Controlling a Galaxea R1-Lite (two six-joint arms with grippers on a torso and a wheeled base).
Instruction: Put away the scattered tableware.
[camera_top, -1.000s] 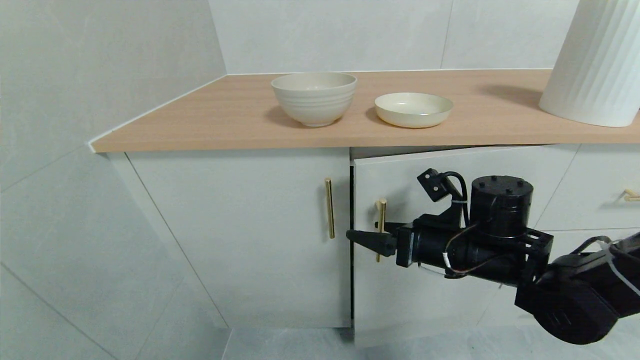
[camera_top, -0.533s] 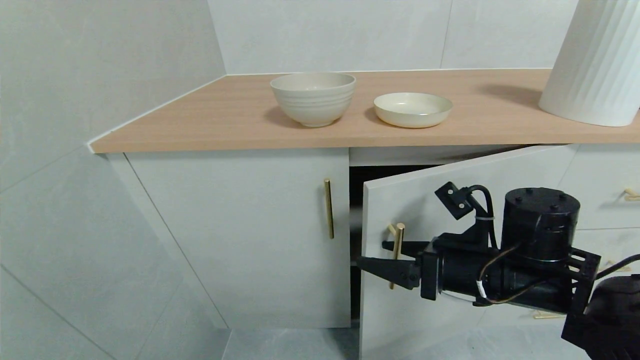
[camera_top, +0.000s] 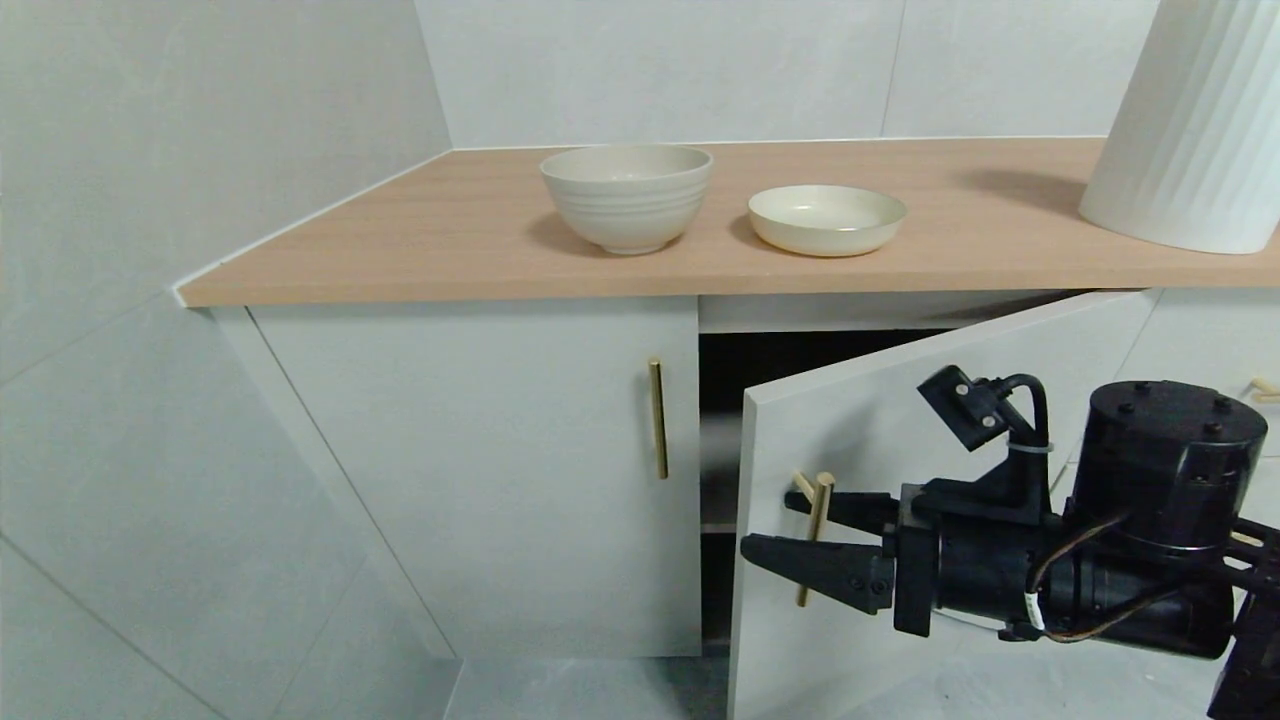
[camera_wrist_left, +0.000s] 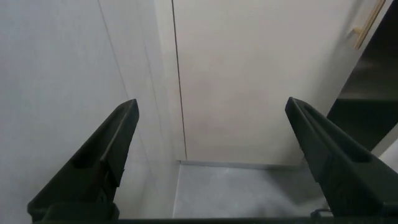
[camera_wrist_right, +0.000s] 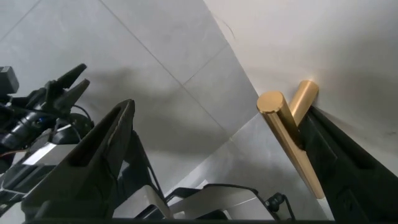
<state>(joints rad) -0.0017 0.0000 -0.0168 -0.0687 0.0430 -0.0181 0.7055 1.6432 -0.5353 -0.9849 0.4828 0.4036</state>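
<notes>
A deep ribbed cream bowl (camera_top: 627, 195) and a shallow cream dish (camera_top: 827, 218) sit side by side on the wooden counter (camera_top: 450, 240). Below them the right cabinet door (camera_top: 880, 420) stands partly swung out, with a dark opening behind it. My right gripper (camera_top: 770, 525) is open, and its fingers straddle that door's brass handle (camera_top: 815, 530). In the right wrist view the handle (camera_wrist_right: 292, 140) rests against one finger of the gripper (camera_wrist_right: 217, 112). My left gripper (camera_wrist_left: 211, 106) is open and empty, low down, facing the closed left door (camera_wrist_left: 249, 74).
A tall white ribbed vessel (camera_top: 1195, 130) stands at the counter's right end. The left door carries a vertical brass handle (camera_top: 657, 418). Tiled walls close in the left side. More brass-handled drawer fronts (camera_top: 1262, 388) lie to the right.
The right cabinet door has swung from almost closed to well ajar. My right gripper has moved slightly up and toward me, with the handle between its fingers.
</notes>
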